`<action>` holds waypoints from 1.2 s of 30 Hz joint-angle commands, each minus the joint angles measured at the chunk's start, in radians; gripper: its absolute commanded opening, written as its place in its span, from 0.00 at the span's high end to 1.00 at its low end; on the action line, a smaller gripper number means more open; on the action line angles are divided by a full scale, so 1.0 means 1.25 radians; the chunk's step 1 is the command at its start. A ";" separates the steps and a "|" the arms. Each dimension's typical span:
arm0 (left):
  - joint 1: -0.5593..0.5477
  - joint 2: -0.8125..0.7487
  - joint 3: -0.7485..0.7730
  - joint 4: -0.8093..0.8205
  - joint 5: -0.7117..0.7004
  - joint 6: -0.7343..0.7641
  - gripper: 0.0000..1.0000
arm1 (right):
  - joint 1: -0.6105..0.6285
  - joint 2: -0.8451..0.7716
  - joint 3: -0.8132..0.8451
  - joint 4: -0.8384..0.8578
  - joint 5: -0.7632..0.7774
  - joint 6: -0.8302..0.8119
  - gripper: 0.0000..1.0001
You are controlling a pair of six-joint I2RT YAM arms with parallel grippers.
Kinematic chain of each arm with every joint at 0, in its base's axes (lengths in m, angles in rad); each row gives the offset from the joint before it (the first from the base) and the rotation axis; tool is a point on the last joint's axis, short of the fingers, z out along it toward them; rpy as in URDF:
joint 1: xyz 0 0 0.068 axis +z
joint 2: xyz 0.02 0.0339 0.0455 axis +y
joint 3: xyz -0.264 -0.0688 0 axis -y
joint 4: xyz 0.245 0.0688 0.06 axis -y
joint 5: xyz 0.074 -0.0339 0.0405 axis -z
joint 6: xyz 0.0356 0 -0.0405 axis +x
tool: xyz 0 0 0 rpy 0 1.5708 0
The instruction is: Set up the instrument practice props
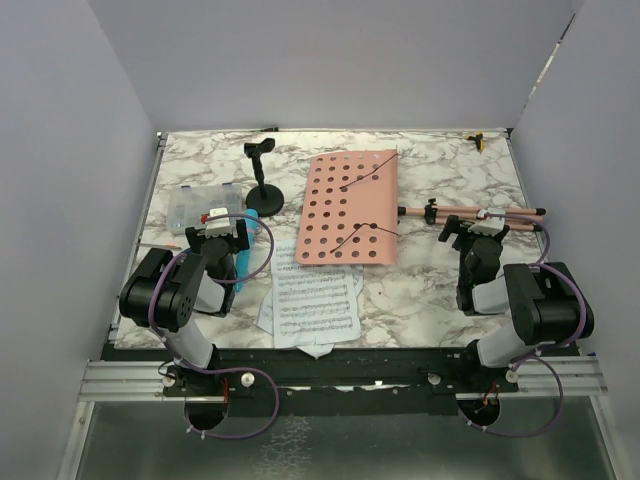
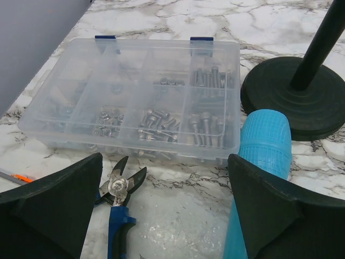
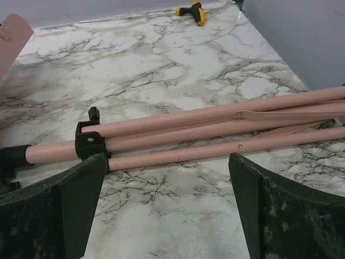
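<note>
The pink music stand lies flat on the marble table (image 1: 420,300). Its hole-punched panel (image 1: 350,208) faces up at the centre, and its folded tripod legs (image 3: 215,129) stretch right, held together by a black clamp (image 3: 89,143). Just in front of the panel, the white sheet-music pages (image 1: 315,300) lie fanned; their printed staves are too small to read. The black mic stand (image 2: 291,97) stands upright on its round base left of the panel. The blue toy microphone (image 2: 264,145) lies just in front of that base.

The left gripper (image 2: 164,183) is spread wide and holds nothing. Its right finger (image 2: 280,216) hides the microphone's near end, so I cannot tell if they touch. The right gripper (image 3: 167,199) is also spread wide and empty, just short of the legs.

Further out, a clear compartment box (image 2: 135,91) holds screws and blue-handled cutters (image 2: 118,210) lie before it. A yellow-and-black tool (image 3: 193,11) sits at the far edge.
</note>
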 commanded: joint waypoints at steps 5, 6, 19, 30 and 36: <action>0.002 -0.009 0.003 0.016 -0.003 -0.008 0.01 | -0.004 0.006 0.004 0.016 -0.005 0.000 0.00; 0.002 -0.012 0.003 0.019 -0.011 -0.009 0.01 | -0.003 0.006 0.006 0.013 -0.007 0.001 0.00; -0.002 -0.514 0.144 -0.692 0.011 -0.419 0.01 | -0.004 -0.433 0.253 -0.882 -0.049 0.260 0.00; -0.001 -0.641 0.191 -1.009 0.143 -0.584 0.01 | -0.004 -0.513 0.309 -1.091 -0.121 0.304 0.00; -0.001 -0.647 0.194 -1.132 0.164 -0.646 0.01 | -0.003 -0.510 0.328 -1.171 -0.008 0.343 0.00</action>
